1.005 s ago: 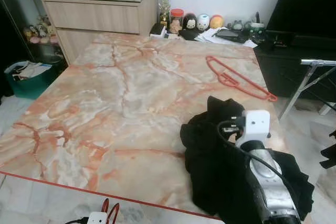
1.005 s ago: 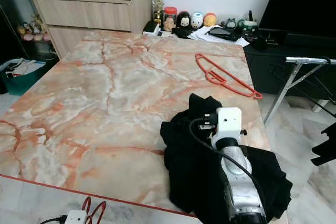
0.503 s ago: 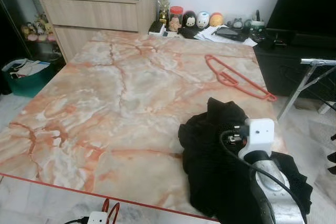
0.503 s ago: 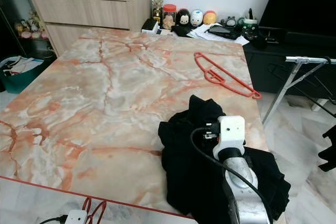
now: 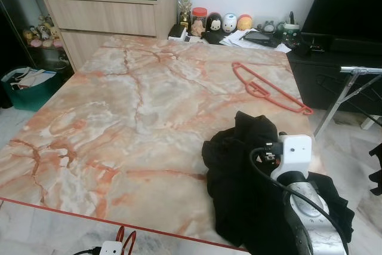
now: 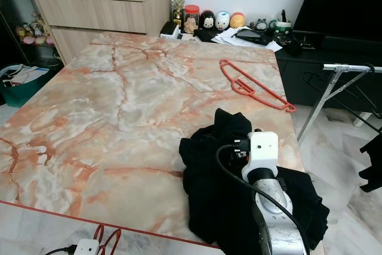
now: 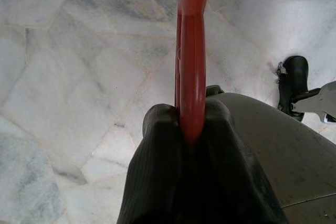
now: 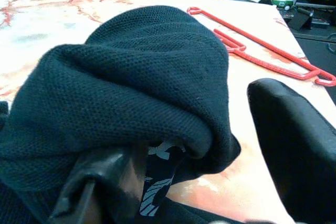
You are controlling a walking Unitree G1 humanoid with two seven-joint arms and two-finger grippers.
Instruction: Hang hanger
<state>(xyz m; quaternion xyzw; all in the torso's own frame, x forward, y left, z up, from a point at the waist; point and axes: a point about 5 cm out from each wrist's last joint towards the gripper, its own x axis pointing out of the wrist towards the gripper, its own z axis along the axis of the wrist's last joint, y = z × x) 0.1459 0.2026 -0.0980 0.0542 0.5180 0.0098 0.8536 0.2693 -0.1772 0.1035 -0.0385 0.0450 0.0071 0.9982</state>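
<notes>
Still right tool (image 8: 210,145) at black garment (image 5: 250,189), moved slightly

Left gripper (image 7: 191,129) hangs low, fingers pinched together — right gripper (image 8: 210,145) spread wide.

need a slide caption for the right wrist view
Right gripper open around a black garment on the marble table, red hanger beyond.
</notes>
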